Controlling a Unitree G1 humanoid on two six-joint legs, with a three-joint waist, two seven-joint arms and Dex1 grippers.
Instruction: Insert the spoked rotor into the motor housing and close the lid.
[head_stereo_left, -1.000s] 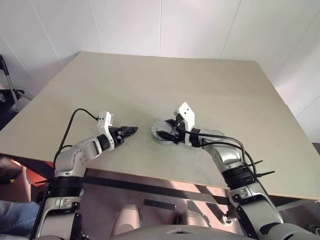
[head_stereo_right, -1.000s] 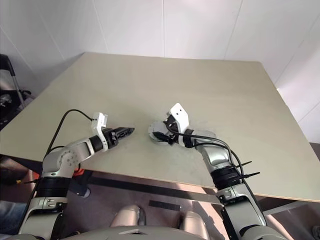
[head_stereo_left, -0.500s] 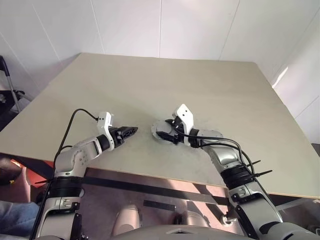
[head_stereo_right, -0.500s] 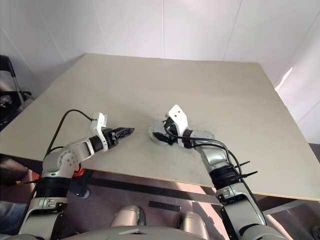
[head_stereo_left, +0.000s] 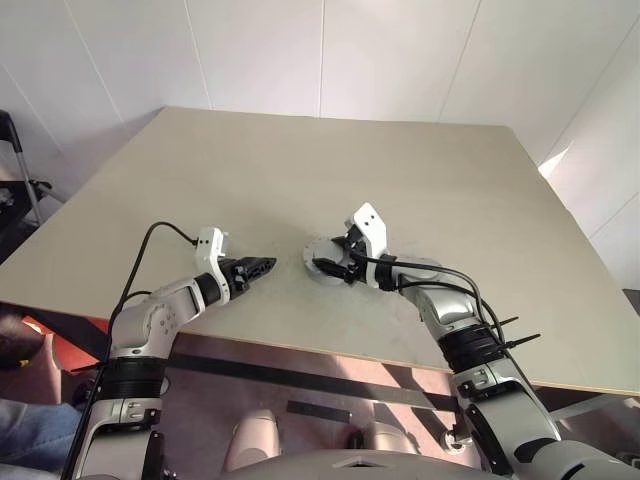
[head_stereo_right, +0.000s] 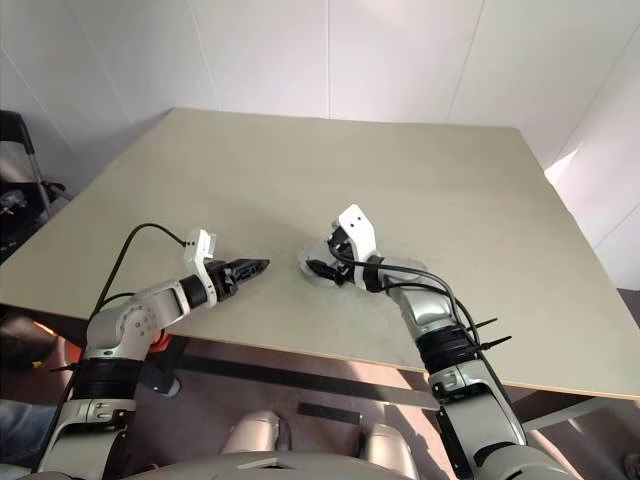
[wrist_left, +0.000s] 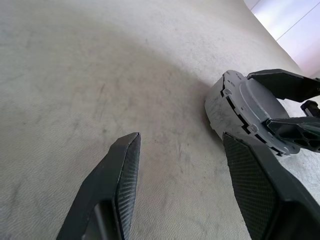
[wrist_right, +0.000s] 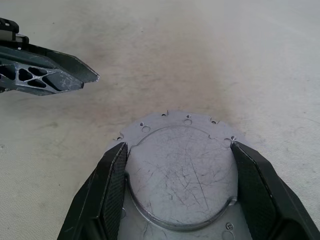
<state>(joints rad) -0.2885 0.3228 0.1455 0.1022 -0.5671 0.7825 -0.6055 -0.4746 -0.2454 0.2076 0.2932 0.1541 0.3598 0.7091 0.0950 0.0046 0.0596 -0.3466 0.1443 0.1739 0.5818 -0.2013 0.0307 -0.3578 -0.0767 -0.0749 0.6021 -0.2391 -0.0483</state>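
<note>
At the centre of the left eye view, a round grey metal motor housing is seen lying on the beige table, just right of the frame's middle. A thin grey scratched metal lid with small holes around its rim is seated on top of it, so the spoked rotor cannot be seen and is judged to be inside.

The right gripper is spread wide, its two black fingers standing at opposite edges of the lid's raised centre; whether a firm hold is applied cannot be told. The left gripper is held unclenched and empty, just left of the housing, apart from it.

A skewed lid is the main risk: if it is pressed down while not lined up with the rim, it could jam. The housing could also be pushed across the smooth table, since it is not braced by the left gripper.
</note>
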